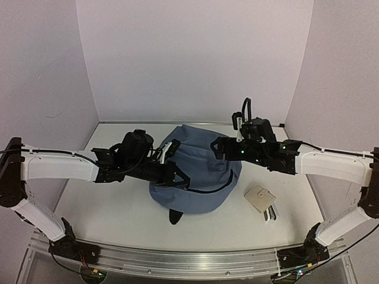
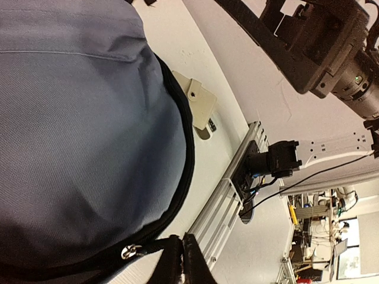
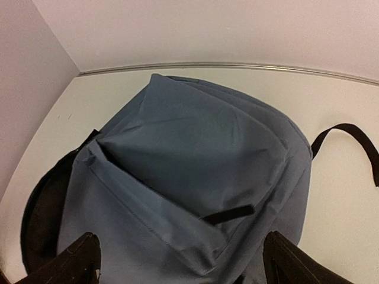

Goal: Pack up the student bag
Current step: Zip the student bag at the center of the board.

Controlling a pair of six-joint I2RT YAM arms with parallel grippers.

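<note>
The student bag (image 1: 201, 171) is a slate-blue backpack lying in the middle of the table. Its black zipper line (image 2: 183, 160) curves along the edge in the left wrist view. My left gripper (image 2: 181, 260) is shut on the black zipper pull tab beside a small metal ring (image 2: 127, 251), at the bag's near left edge (image 1: 177, 177). My right gripper (image 3: 183, 266) hangs open just above the front pocket (image 3: 160, 219), with nothing between its fingers (image 3: 77, 260). On the pocket lies a short black tab (image 3: 228, 214). From above, the right gripper (image 1: 218, 148) is over the bag's right side.
A beige pouch (image 1: 259, 198) with a small white and black item (image 1: 271, 213) beside it lies right of the bag. The bag's black strap (image 3: 355, 142) trails toward the right. The metal rail (image 1: 189, 257) runs along the near table edge. Walls enclose the back and sides.
</note>
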